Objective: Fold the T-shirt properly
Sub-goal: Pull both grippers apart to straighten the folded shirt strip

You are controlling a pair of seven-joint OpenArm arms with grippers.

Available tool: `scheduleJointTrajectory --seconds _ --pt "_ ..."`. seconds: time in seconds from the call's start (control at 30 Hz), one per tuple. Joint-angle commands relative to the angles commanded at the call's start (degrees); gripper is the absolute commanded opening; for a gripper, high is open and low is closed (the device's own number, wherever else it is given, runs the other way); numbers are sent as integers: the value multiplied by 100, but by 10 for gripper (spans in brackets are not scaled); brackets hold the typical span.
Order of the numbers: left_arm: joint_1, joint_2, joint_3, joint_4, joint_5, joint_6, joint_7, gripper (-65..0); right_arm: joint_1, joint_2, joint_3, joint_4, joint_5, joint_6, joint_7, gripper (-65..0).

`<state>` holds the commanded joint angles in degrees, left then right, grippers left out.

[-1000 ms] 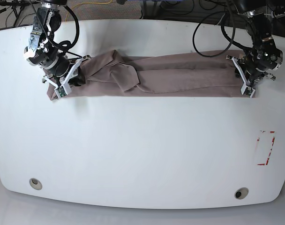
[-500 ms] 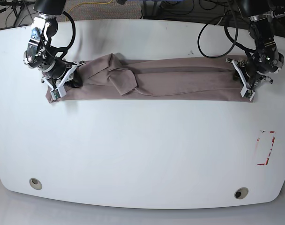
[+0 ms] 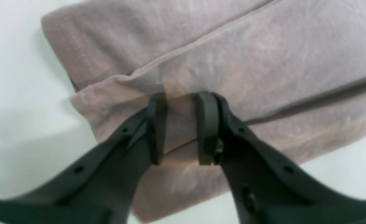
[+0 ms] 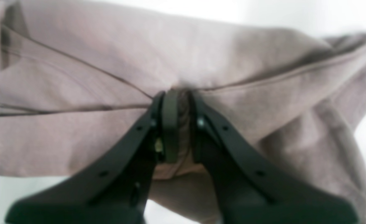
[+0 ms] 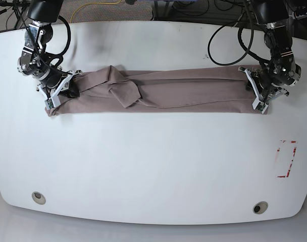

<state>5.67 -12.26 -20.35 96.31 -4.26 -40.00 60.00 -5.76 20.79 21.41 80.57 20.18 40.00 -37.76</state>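
Observation:
The T-shirt (image 5: 194,93) lies as a long mauve-brown band across the far part of the white table (image 5: 153,161), with a bunched flap near its left third. At the band's right end my left gripper (image 5: 257,96) is shut on the T-shirt. In the left wrist view, cloth (image 3: 232,46) fills the gap between the black fingers (image 3: 206,127) of the left gripper (image 3: 181,127), next to a stitched hem. My right gripper (image 5: 60,93) holds the left end. In the right wrist view the right gripper (image 4: 183,124) pinches a gathered fold of the T-shirt (image 4: 77,140).
A red-edged rectangle mark (image 5: 286,159) sits on the table at the right. Two round holes (image 5: 38,197) (image 5: 260,207) are near the front edge. Cables (image 5: 224,45) hang over the far edge behind both arms.
Both grippers have shifted a little left and toward the near edge, carrying the T-shirt band with them. The band now lies lower in the base view.

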Motion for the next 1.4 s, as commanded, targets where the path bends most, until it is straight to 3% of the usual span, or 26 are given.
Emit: scheduleJointTrajectory --seconds 0.17,0.3,0.53,0.87,1.2,1.4 --pt "9 88 -413 440 -193 0 18 -276 -26 -53 0 378 -35 0 -97 -588" --pt "0 79 -607 589 -554 0 149 -240 -26 -62 0 642 9 0 -369 -588" --pt "-114 -167 -624 615 -958 0 422 -242 -44 -114 0 1292 9 0 -730 -588" --pt "0 -290 -1319 624 -976 0 413 -243 -88 -686 0 2585 -53 0 -1688 -590" --pt "123 -440 -1556 624 -993 0 396 -243 -229 -1055 -44 3059 -53 0 -2110 -590" --pt "132 -440 -1574 624 -1002 0 396 -243 -281 -1073 -53 3059 -53 0 -2127 -590"
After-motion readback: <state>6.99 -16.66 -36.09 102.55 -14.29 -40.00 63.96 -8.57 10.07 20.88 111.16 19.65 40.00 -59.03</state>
